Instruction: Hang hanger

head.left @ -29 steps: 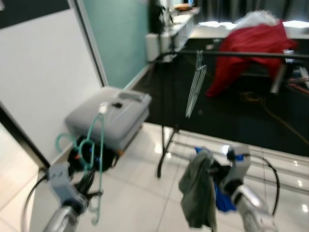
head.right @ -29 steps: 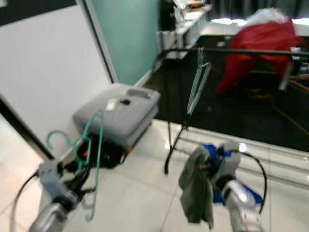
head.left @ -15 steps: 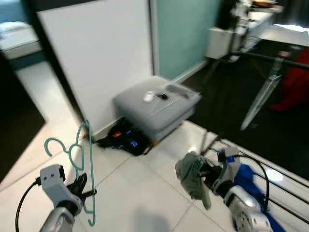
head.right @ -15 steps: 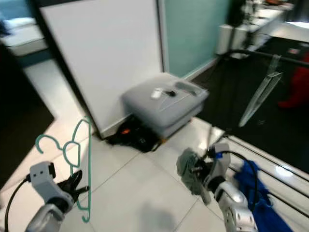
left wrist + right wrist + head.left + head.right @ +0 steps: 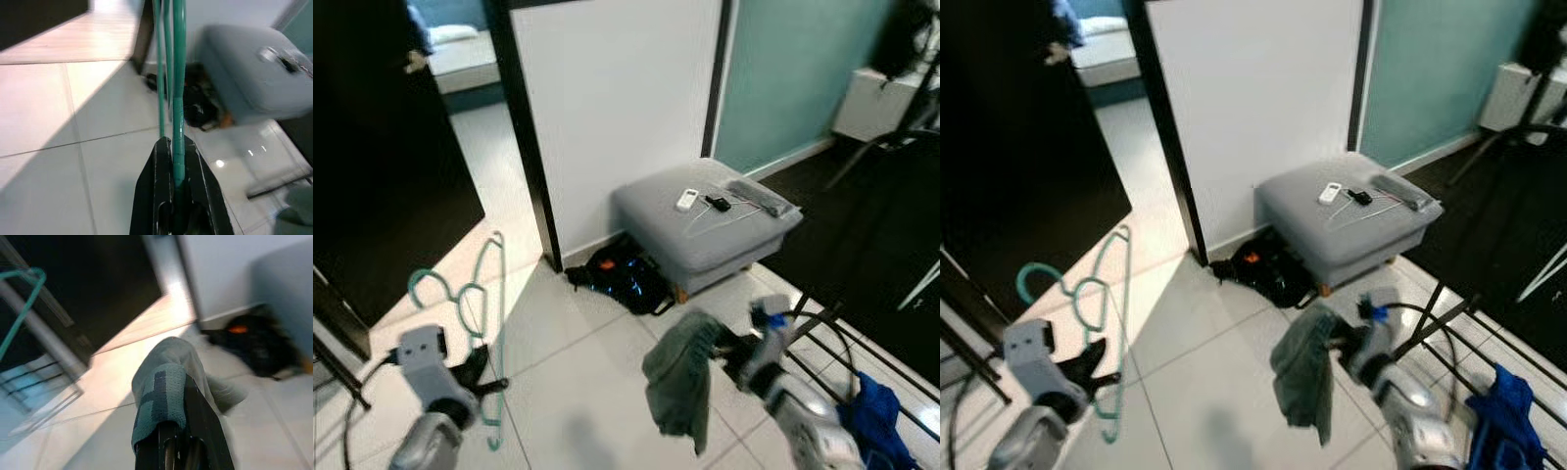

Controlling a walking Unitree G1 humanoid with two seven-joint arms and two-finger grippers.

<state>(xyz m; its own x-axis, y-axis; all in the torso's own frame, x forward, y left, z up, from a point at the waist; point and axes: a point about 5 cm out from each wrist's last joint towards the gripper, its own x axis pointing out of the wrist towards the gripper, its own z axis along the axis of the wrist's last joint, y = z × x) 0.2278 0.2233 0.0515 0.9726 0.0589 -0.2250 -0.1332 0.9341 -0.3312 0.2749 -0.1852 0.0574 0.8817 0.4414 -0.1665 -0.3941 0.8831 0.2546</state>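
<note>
A teal wire hanger stands upright at the lower left, its hook pointing left. My left gripper is shut on its lower edge; the left wrist view shows the black fingers clamped around the teal wire. At the lower right, my right gripper is shut on a grey-green cloth that hangs limp from it. In the right wrist view the cloth drapes over the black fingers.
A grey ottoman with a white remote and small items stands by a white wall panel. A black bag lies at its foot. A dark doorway opens left. A black rack leg and blue cloth are at right.
The camera has swung left: most of the clothes rack and the red garment have left the picture, and the doorway has come in. Both grippers keep their hold on hanger and cloth.
</note>
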